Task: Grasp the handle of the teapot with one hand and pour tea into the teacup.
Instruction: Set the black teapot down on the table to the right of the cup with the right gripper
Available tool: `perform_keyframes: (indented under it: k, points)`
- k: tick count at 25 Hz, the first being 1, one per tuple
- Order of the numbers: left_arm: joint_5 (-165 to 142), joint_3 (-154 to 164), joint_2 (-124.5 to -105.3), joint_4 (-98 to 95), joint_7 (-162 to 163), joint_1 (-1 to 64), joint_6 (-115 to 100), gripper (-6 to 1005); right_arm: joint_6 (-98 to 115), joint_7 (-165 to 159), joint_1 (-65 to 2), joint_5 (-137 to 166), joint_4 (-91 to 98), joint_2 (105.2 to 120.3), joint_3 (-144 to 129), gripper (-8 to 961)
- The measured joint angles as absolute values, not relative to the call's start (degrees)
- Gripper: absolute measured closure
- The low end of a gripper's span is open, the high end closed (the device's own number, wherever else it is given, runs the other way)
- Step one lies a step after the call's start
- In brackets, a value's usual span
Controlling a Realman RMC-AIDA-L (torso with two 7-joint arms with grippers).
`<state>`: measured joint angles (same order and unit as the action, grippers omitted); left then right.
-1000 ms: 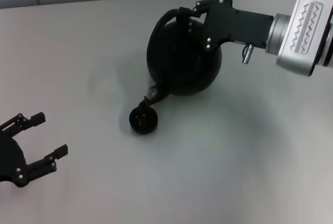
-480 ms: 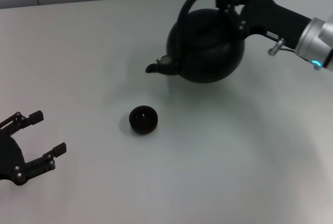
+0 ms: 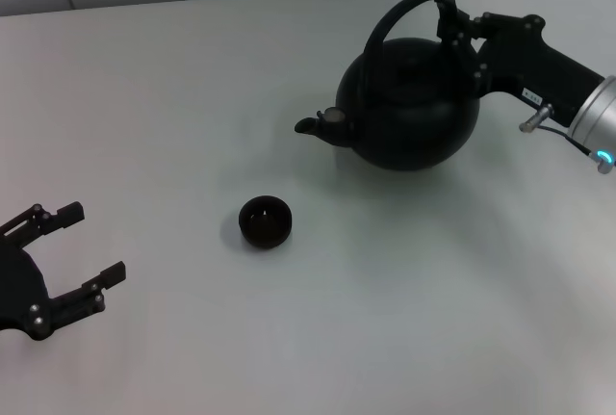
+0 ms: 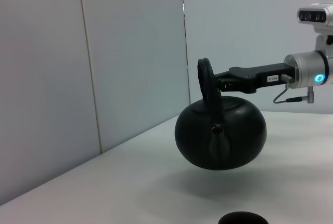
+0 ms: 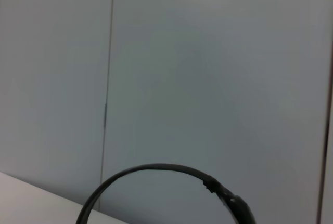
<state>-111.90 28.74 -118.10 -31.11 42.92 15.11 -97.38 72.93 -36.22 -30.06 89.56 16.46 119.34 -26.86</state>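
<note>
Clamping the handle (image 3: 409,12) near its ribbed end, the right gripper (image 3: 456,28) holds the teapot (image 3: 412,115) upright above the table (image 3: 192,97) at upper right of the head frame, spout pointing left. Teacup (image 3: 265,221): standing left of centre, well apart from the spout. Left gripper (image 3: 67,259): lower left corner, fingers spread, holding nothing.
</note>
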Motion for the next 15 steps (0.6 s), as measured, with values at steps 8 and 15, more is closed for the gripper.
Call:
perform_keyframes:
  k: [8,15]
  points:
    - [-112.05,28.91,-118.10,-31.11,42.90,15.21,-97.38,188,72.36,-32.24,-29.07,87.10,12.73,119.38,-26.68,873]
    - [-112.06,29.08,-118.19,-31.11,42.88,15.21,-97.38,188,72.36,-25.89,-28.49,83.39,7.99,119.33,-26.67,873]
